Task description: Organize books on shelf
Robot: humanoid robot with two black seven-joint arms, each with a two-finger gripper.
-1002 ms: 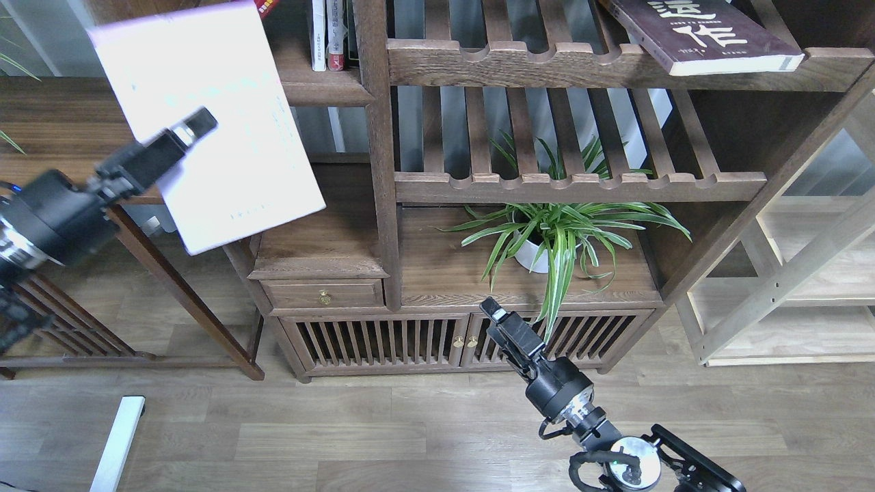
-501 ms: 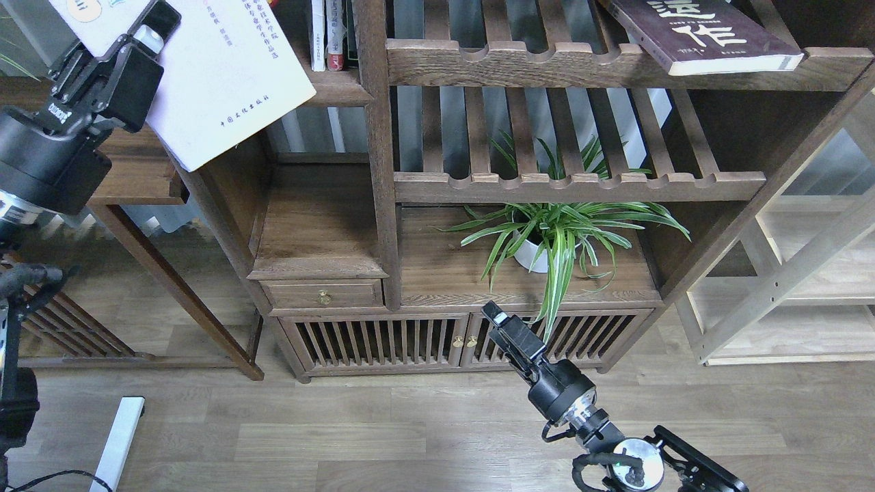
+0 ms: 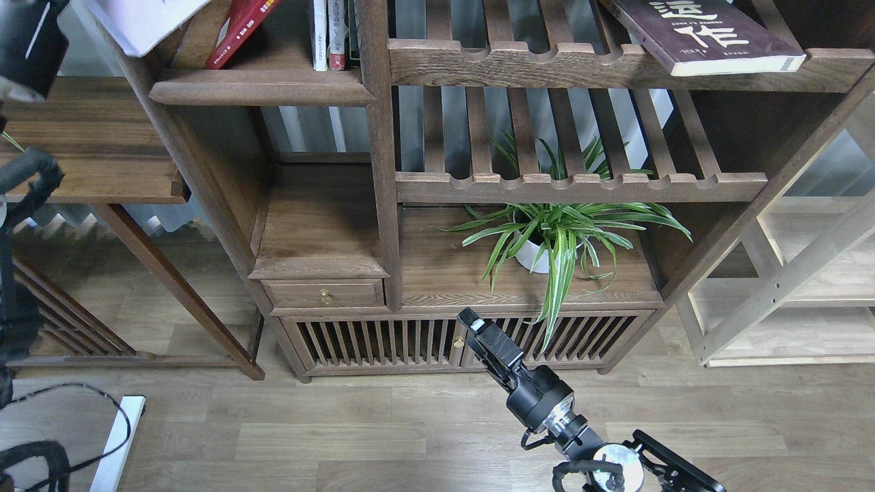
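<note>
The big dark bookcase (image 3: 383, 171) fills most of my view, its solid plank shelf (image 3: 263, 85) at upper left and a slatted rack (image 3: 615, 68) beside it on the right. The maroon book (image 3: 697, 31) with large white characters lies flat on that rack, tilted. A corner of the white book (image 3: 140, 20) shows at the top left edge, just above the shelf's left end, next to my left arm (image 3: 27, 44); its gripper is cut off, so I cannot tell how those jaws stand. The red book (image 3: 240, 31) leans on the shelf, apart from thin upright books (image 3: 328, 34). A spider plant (image 3: 557, 236) sits below. My right gripper (image 3: 478, 333) hangs low before the cabinet doors (image 3: 383, 342), holding nothing; I cannot tell whether its jaws are apart.
</note>
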